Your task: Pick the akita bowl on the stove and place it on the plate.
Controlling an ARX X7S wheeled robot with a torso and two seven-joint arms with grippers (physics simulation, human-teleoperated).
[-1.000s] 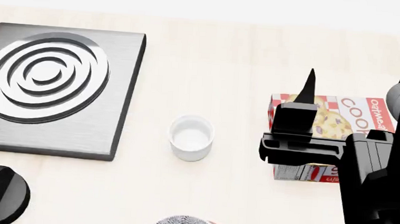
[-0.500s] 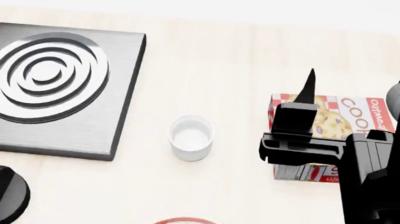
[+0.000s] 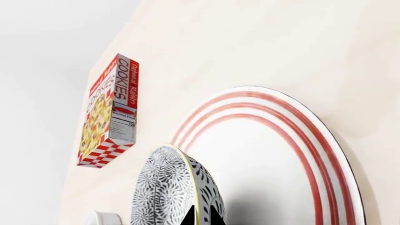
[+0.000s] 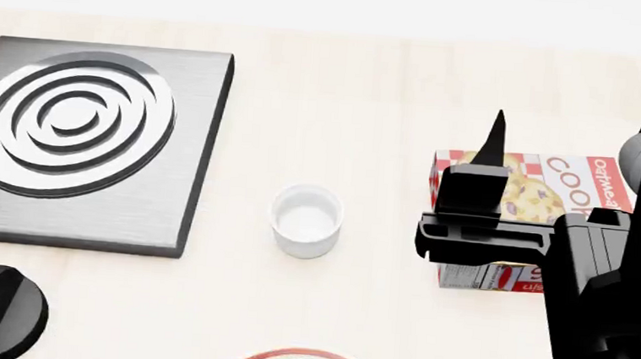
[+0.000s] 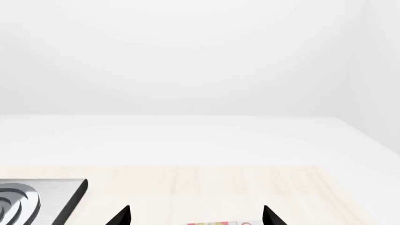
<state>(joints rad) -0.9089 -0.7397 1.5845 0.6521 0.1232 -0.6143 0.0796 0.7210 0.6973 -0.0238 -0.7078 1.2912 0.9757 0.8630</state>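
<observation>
**Bowl over the plate, not let go yet**

Your left gripper (image 3: 201,215) pinches the rim of the akita bowl (image 3: 172,187), so the bowl hangs on its side over the plate (image 3: 325,154) at the table's near edge. The stove (image 4: 86,142) is bare. Your right gripper (image 5: 195,213) waits spread wide and empty, near the cookie box (image 4: 529,181).

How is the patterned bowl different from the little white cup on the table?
The bowl carries a dense grey-black pattern outside; the cup is plain white. The bowl looks wider than the cup. The bowl is over the red-ringed plate, gripped at its rim by the left gripper; the cup stands alone on the bare table. Both are round with pale insides.
</observation>
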